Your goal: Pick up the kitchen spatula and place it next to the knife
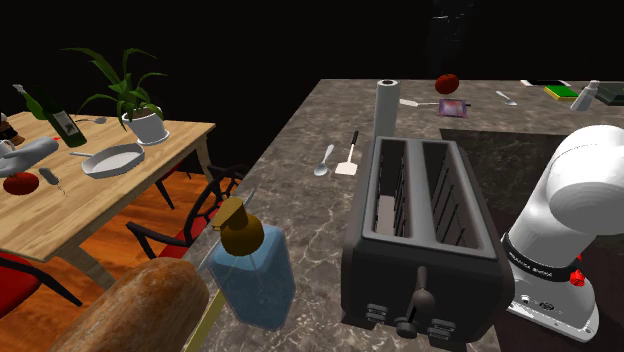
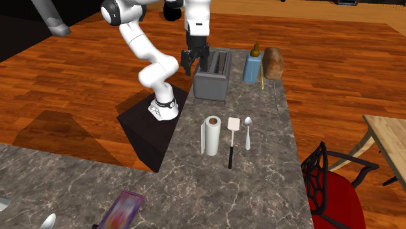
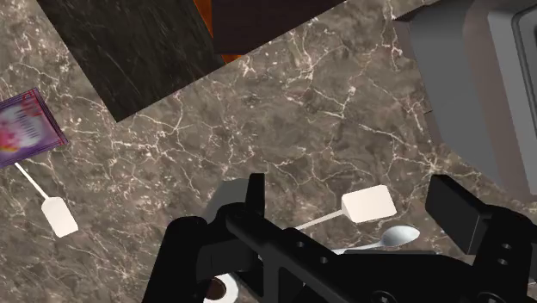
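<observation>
**A:** How do the jaws stand?

**B:** Wide apart. In the wrist view the gripper (image 3: 351, 185) has its two black fingers (image 3: 256, 194) spread, and neither touches anything.

**A:** And the spatula?

**B:** The spatula (image 3: 368, 205) lies flat on the dark marbled counter (image 3: 258, 112), well below the gripper. Its white blade shows in the gap between the fingers, but nothing grips it.

**A:** What lies around it?

**B:** In the second exterior view the spatula (image 2: 232, 133) lies between a paper towel roll (image 2: 211, 135) and a spoon (image 2: 248, 127), just beside both. The roll stands upright. The blade points toward the grey toaster (image 2: 211, 81), and the black handle points away from it.

**A:** Where is the gripper there?

**B:** The gripper (image 2: 194, 65) hangs high, at the toaster's edge on that view's left. The white arm bends down to its dark stand (image 2: 146, 127).

**A:** Anything past the toaster?

**B:** A blue soap bottle (image 2: 252, 65) and a bread loaf (image 2: 273, 62) stand side by side at the end of the counter.

**A:** And the other way?

**B:** A purple packet (image 3: 26, 129) lies on the counter. A second white flat tool (image 3: 60, 215) has its thin handle running up to the packet.

**A:** The shoulder view?

**B:** The spatula (image 1: 347, 160) lies beyond the toaster (image 1: 420, 230), next to the spoon (image 1: 323, 160). A wooden table (image 1: 100, 200) stands at that view's left.
</observation>
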You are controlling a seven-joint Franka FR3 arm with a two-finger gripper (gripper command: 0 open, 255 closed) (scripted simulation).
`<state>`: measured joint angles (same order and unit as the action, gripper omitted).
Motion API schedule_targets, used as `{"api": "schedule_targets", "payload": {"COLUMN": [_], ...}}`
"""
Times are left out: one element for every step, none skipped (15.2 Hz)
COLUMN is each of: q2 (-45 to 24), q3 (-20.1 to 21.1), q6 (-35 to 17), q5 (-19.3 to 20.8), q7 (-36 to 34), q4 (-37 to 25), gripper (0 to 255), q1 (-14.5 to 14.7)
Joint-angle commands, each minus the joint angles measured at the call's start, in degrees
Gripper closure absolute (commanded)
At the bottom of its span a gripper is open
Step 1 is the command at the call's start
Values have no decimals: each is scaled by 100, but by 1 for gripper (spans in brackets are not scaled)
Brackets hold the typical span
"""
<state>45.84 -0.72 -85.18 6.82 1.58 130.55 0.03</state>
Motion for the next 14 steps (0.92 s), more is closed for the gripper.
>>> {"api": "schedule_targets", "payload": {"q2": [0, -83, -176, -279, -392, -515, -646, -787, -936, -1092, -1257, -1428, -1605, -1788], "q3": [0, 71, 143, 214, 285, 353, 423, 488, 553, 614, 674, 733, 787, 839], "q6": [0, -184, -371, -559, -748, -938, -1129, -1320, -1510, -1700, -1888, -2075, -2260, -2442], "q5": [0, -65, -129, -190, -247, -300, -351, -396, -438, -474, -506, -533, -554, -570], "q7": [0, -265, -525, -784, -1040, -1295, -1546, -1797, -2046, -2294, -2540, -2785, -3030, -3274], "q4": [0, 104, 199, 284, 359, 425, 480, 527, 564, 591, 610, 619, 619, 611], "gripper": [0, 0, 0, 0, 0, 0, 0, 0, 0, 0, 0, 0, 0, 0], "q1": [0, -57, -117, -175, -234, -290, -351, -408, -467, -523, -582, -641, -699, -757]}}
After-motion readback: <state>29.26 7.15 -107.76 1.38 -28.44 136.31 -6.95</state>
